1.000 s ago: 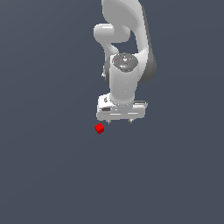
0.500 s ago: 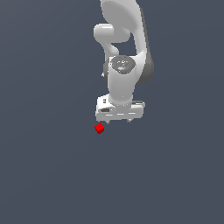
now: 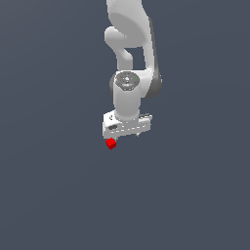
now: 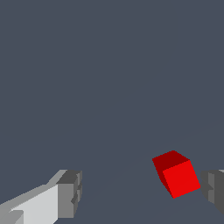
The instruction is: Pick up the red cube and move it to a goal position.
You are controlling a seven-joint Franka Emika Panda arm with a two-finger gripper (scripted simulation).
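Surface: I see a plain dark grey-blue floor, flat and unmarked.
On it: I see only the red cube, small, turned corner-on.

Red cube: small, plain, bright red, flat-faced. Sits turned corner-on (edges askew in the wrist view) on the grey surface, toward the exterior view's left.

Flat, even simulator light; sharp low-detail renders, no cast shadows, no glare.

The arm is smooth white with rounded joints, a grey-capped wrist and grey-tipped fingers.
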